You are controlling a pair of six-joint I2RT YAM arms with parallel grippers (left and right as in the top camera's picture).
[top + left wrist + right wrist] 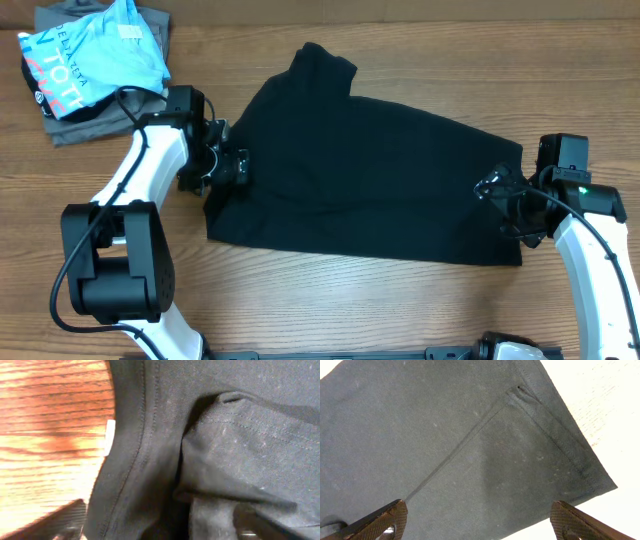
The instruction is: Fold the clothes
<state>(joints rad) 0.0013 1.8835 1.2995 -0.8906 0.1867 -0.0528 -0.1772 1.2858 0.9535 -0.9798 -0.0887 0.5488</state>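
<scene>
The clothes are a black T-shirt (370, 180) lying across the middle of the table, with one sleeve (322, 65) pointing to the back. My left gripper (232, 166) sits at the shirt's left edge. In the left wrist view its gripper (160, 522) is open, the fingers (65, 522) wide apart over bunched black fabric, with a small white tag (110, 435) at the hem. My right gripper (506, 198) hovers over the shirt's right end. Its gripper (477, 525) is open above a flat seamed corner (555, 425), holding nothing.
A light blue shirt with lettering (100, 50) lies on folded grey garments (95, 122) at the back left corner. Bare wooden table (400, 310) runs along the front, and a strip of it shows beside the shirt's left hem (50, 435).
</scene>
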